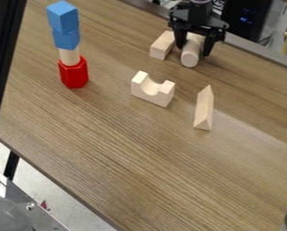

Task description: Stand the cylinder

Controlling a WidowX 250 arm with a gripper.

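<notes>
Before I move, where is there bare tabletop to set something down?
The widest bare patch of table lies camera-side of the arched block and triangular prism. A narrower one separates the red-based stack from the arched block. Crowded: gripper, cylinder and rectangular block, close together.

Block [162,45] beside tool [193,50] — room toward wedge [203,109]

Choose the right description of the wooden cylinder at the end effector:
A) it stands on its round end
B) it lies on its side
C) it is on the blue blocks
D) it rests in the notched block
B: the cylinder is horizontal, its round end facing the camera.
</notes>
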